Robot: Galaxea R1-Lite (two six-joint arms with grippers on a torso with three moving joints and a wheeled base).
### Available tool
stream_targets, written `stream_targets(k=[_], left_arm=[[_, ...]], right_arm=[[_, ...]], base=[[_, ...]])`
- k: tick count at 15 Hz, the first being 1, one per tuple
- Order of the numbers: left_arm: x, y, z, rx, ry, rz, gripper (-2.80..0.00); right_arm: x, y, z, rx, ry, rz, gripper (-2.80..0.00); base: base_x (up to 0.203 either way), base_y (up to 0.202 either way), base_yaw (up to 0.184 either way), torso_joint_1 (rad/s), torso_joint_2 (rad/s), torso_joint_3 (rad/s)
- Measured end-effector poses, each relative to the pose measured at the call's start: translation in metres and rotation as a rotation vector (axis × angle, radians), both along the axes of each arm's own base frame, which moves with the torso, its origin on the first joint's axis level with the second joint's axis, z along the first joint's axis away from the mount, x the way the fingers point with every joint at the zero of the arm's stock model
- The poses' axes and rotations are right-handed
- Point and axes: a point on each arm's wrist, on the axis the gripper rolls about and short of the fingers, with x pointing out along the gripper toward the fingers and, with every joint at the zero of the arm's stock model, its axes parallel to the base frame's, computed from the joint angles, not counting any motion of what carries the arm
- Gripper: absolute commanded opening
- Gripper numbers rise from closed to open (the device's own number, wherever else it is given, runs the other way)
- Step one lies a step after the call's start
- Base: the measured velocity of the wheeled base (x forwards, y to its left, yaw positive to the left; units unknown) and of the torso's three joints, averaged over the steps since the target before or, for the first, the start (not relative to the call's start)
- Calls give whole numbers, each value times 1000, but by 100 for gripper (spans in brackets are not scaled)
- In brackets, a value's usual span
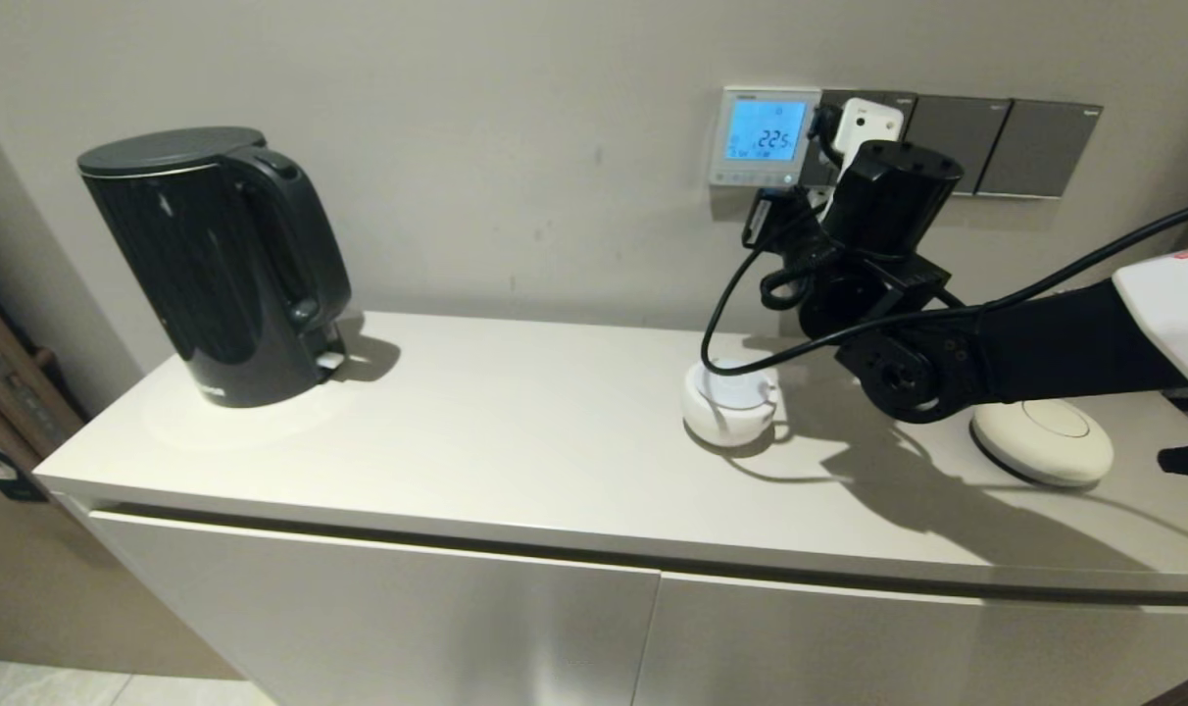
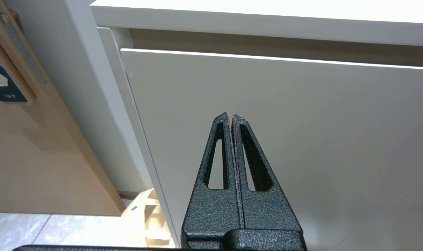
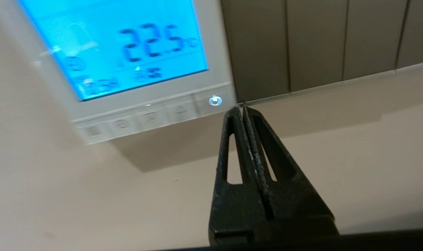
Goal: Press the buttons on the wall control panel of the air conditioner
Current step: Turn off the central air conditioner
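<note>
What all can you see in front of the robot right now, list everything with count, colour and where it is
control panel: one, white frame, lit blue screen, on wall
buttons: a row of five, pale, panel's lower edge
switch plates: about three, dark grey, beside the panel
kettle: one, black, counter's left end
flat round object: one, white, counter's right
round white object: one, mid counter
counter: one, white
right tool: black, shut, by the power button
left tool: black, shut, before the cabinet door
</note>
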Motion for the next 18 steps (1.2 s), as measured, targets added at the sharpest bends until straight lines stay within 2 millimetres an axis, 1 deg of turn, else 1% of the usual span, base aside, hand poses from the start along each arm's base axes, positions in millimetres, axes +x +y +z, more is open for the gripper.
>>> stream_targets(k=[4,10,14,18], left_arm=[[0,0,0,0,0,0,-280],[0,0,0,0,0,0,-280],[0,0,0,0,0,0,-280],[0,0,0,0,0,0,-280]], right_arm=[[3,1,-1,0,-1,0,-280],[0,1,-1,1,-1,1,-280],[-9,0,-1,-4,-13,2,-280],[-25,-5,7,-6,-21,2,-280]], base=[[0,0,0,0,0,0],[0,0,0,0,0,0],[0,0,0,0,0,0],[0,0,0,0,0,0]])
